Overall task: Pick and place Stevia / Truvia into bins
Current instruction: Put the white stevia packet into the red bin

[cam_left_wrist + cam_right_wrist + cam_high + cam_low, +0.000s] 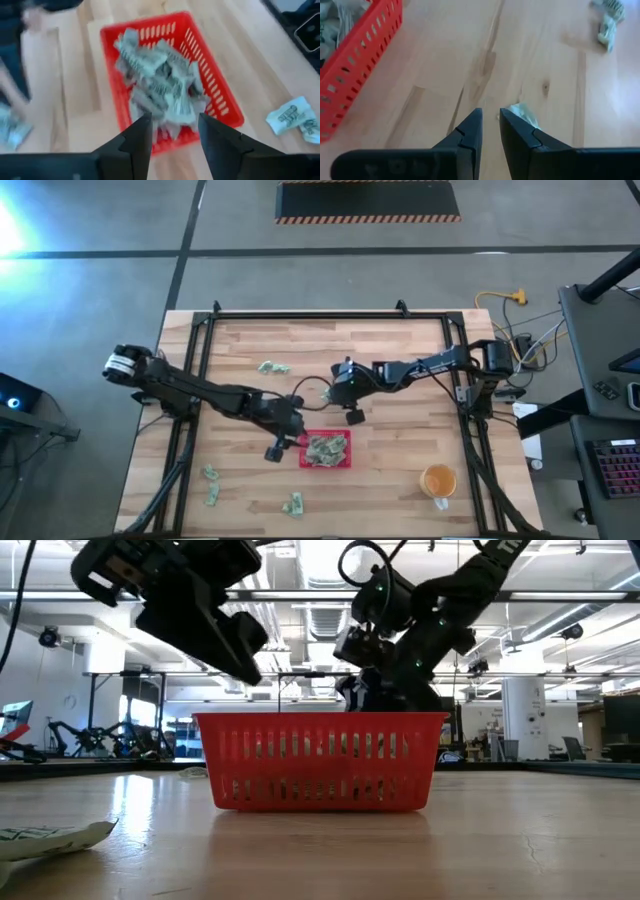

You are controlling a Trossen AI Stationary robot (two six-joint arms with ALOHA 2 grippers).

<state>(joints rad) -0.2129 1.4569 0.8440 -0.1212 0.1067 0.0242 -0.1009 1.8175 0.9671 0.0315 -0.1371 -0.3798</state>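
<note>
The red tray (pixel 304 452) stands near the table's middle and holds a heap of pale green and white sachets (pixel 160 80). My left gripper (pixel 172 122) hangs open above the tray's left wall (pixel 165 142), with nothing between its fingers. My right gripper (pixel 490 114) is just beyond the tray's far side (pixel 352 416), tilted down toward the wood. A narrow gap between its fingers shows only bare table. A crumpled sachet (pixel 522 112) peeks out beside one of its fingertips. Loose sachets lie flat at the far left (pixel 273 367) and near left (pixel 210 485). My right gripper has a sachet's corner (pixel 520 110) right beside one fingertip, but that finger hides the rest. I cannot tell whether the finger touches it. Nothing shows between the fingers.
A round orange cup (pixel 438 480) stands at the near right. Another sachet (pixel 293 504) lies by the near edge, and one (pixel 50 838) lies close to the low camera. A black frame rail (pixel 330 314) runs round the table. Bare wood lies right of the tray.
</note>
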